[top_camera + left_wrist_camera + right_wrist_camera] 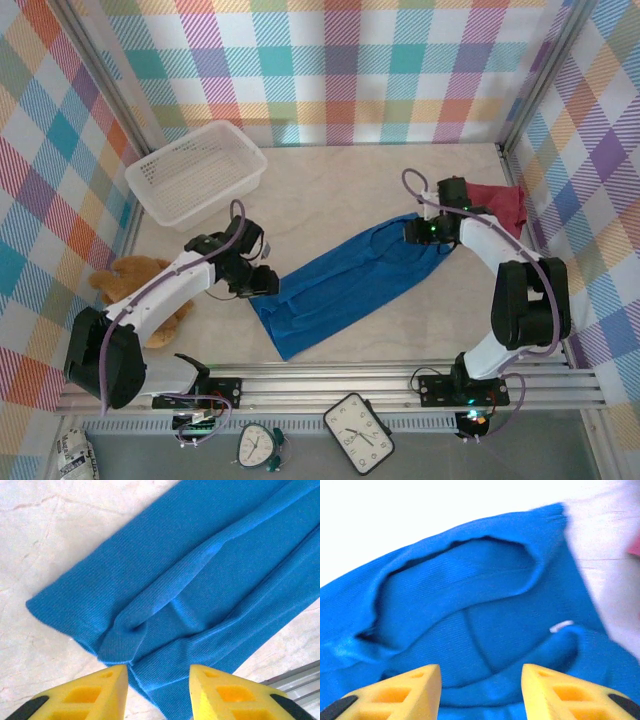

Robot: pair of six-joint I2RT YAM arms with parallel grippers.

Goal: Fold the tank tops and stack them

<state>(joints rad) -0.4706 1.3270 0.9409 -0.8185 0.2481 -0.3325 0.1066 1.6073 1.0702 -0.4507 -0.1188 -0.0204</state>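
Left tool (264, 283) at hem, right tool (416, 232) at neckline, both apart, unloaded: flatten centre ridge on blue tank top (345, 285) before folding.

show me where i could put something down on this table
Bare table at the back between the white basket and the dark red top, and at the near right between the blue tank top and the right arm's base. Crowded at left: teddy bear, left arm.

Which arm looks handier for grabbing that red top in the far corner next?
Right, probably. The red top lies just beyond the right gripper, while the left gripper sits at the blue top's opposite end, across the table.
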